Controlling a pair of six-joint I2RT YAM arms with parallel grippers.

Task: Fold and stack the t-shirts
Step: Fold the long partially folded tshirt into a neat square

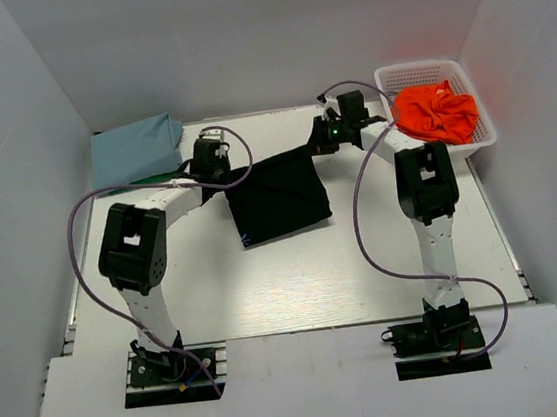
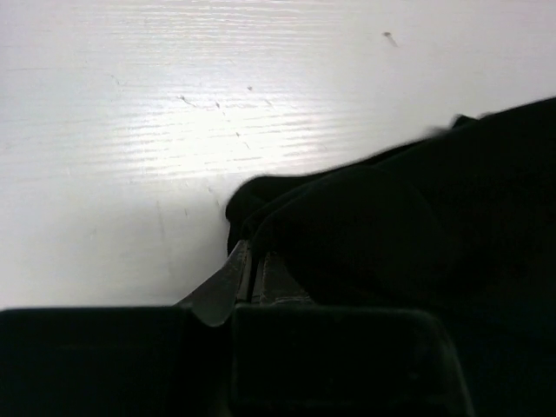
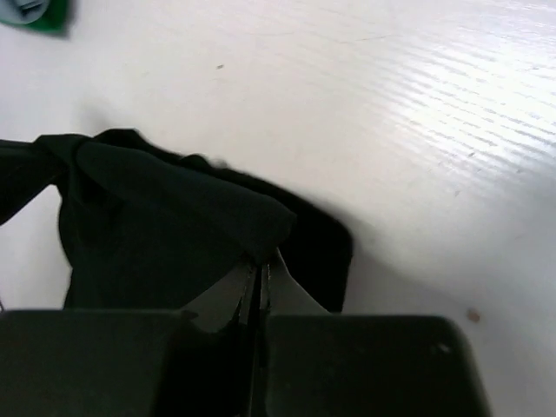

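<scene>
Black t-shirt (image 1: 277, 199) sat roughly mid-table, folded down to a rough square, so I'll place everything else off it. The left gripper (image 2: 253, 261) was pinched tight on its far-left corner and the right gripper (image 3: 261, 265) was pinched tight on its far-right corner. That left the far edge stretched between the two. Both wrist views showed the fingers pressed together with a fold of black cloth bunched right at the tips. The shirt's near edge lay flat on the table (image 1: 298, 287).

Room-wise, the near side of the black shirt was the good bit: bare white tabletop all the way back to the arm bases. Far-left of it, the light blue t-shirt (image 1: 136, 149) lay folded near the back corner. A sliver of the green t-shirt (image 1: 159, 173) poked out at its near edge, just beside the left wrist. Far-right of the black shirt, the white mesh basket (image 1: 419, 68) sat against the side wall with the orange t-shirt (image 1: 436, 113) crumpled inside. The right arm ran close past the basket's left rim. White walls boxed in the back and both sides.
</scene>
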